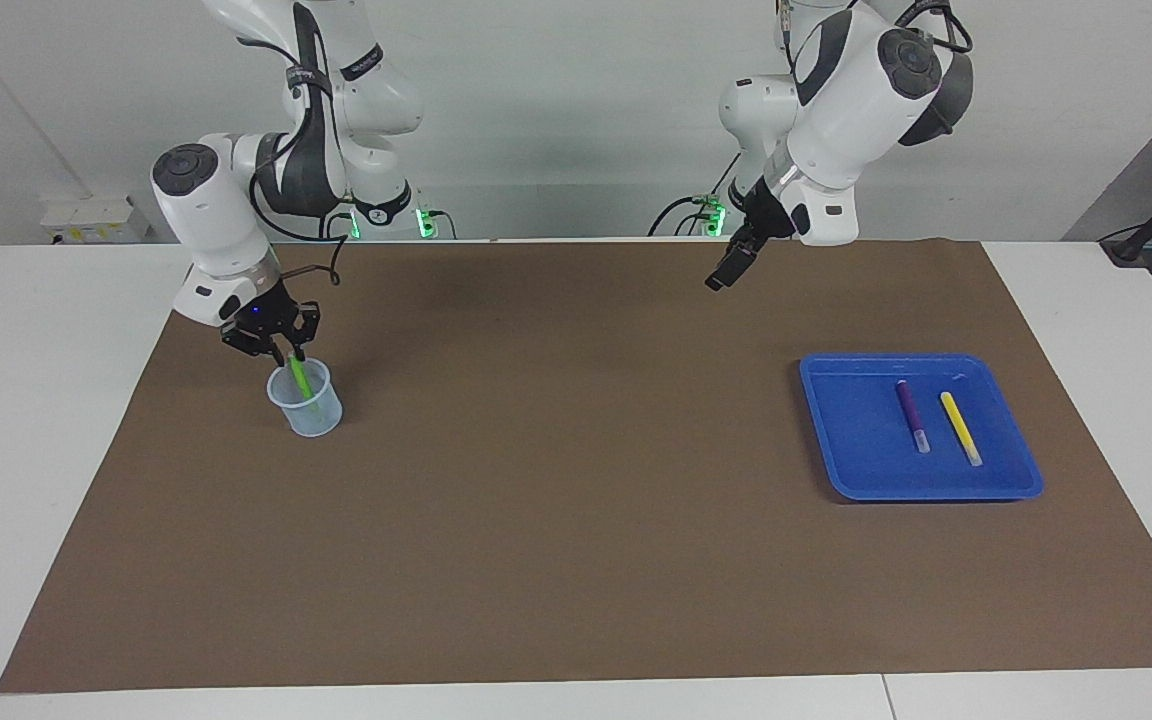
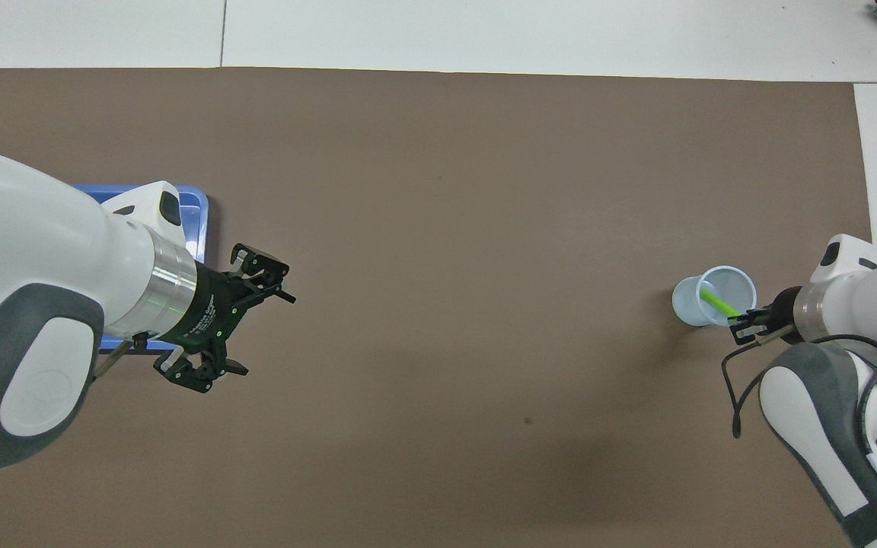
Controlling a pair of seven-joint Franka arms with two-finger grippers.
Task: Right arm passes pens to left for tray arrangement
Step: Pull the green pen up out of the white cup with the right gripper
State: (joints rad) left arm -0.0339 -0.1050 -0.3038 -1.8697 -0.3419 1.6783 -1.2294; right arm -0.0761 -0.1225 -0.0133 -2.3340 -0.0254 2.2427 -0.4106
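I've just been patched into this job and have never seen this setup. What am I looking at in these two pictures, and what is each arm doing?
Two white robot arms work at a table covered by a brown mat. One picture faces the robots from across the table; the other looks down from above their own end, so the sides are swapped.

The right gripper is at the rim of a small clear cup, part open around the top of a green pen that stands tilted inside it.

The left gripper waits open in the air over the mat, beside the blue tray. A purple pen and a yellow pen lie side by side in that tray.
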